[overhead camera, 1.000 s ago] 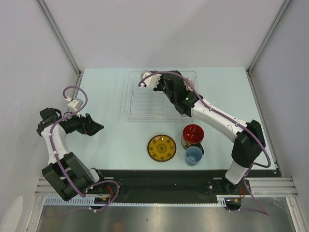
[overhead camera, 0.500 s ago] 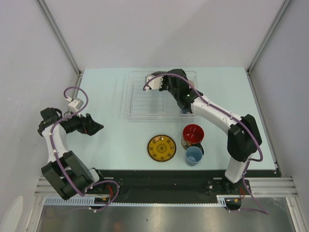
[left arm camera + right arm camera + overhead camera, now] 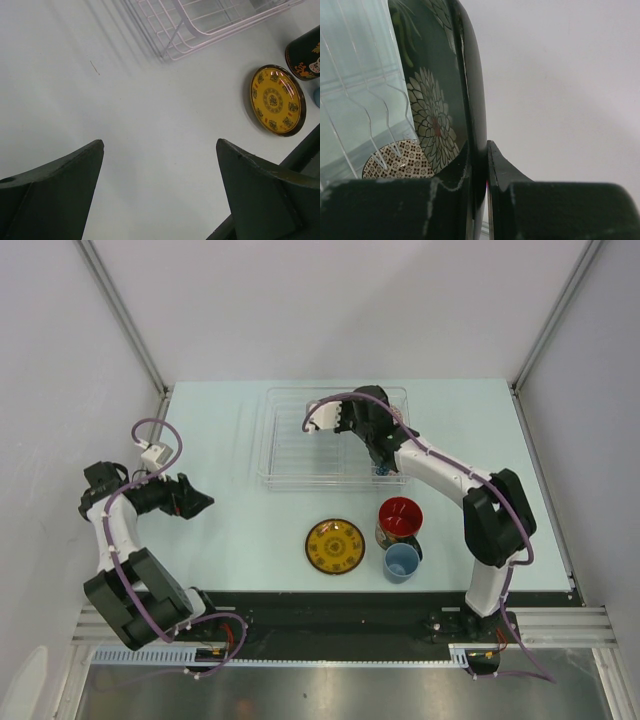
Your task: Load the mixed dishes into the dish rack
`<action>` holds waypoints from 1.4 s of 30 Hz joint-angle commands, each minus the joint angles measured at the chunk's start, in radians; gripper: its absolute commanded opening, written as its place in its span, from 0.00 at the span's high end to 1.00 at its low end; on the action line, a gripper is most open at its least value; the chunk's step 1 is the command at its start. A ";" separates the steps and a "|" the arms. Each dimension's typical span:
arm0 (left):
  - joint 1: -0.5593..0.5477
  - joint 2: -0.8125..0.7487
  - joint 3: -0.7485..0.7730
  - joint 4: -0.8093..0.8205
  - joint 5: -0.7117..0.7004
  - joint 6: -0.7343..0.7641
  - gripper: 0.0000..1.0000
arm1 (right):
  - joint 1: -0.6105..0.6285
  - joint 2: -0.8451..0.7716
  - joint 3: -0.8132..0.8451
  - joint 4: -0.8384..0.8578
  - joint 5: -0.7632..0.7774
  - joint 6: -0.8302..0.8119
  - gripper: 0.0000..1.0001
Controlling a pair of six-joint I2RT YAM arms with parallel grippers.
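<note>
My right gripper (image 3: 479,150) is pinched almost closed on the rim of the black plate (image 3: 432,115). The plate stands on edge between my fingers, with its white flower pattern facing the clear wires of the dish rack (image 3: 290,440). From above, this hand hangs over the right part of the rack, toward its far side. I cannot tell whether the plate's lower edge touches the grid. My left gripper (image 3: 160,145) is spread wide and holds nothing. It hovers over bare table (image 3: 220,530) near the left edge, well apart from the rack. In front of the rack the yellow saucer (image 3: 335,546) lies flat. Just to its right stands the dark mug (image 3: 400,517), red inside, and the blue cup (image 3: 401,562) sits close against the mug's near side.
</note>
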 commanded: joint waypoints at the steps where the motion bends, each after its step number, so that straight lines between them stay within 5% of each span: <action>1: -0.007 0.006 -0.002 0.019 0.015 -0.004 0.00 | -0.015 -0.015 0.024 0.195 -0.010 -0.009 1.00; 27: -0.007 0.033 0.030 0.024 0.015 -0.007 0.00 | -0.031 0.114 0.013 0.185 -0.005 0.054 1.00; 42: -0.005 0.026 0.032 0.009 0.006 0.013 0.00 | 0.000 0.160 0.005 0.145 0.048 0.100 0.63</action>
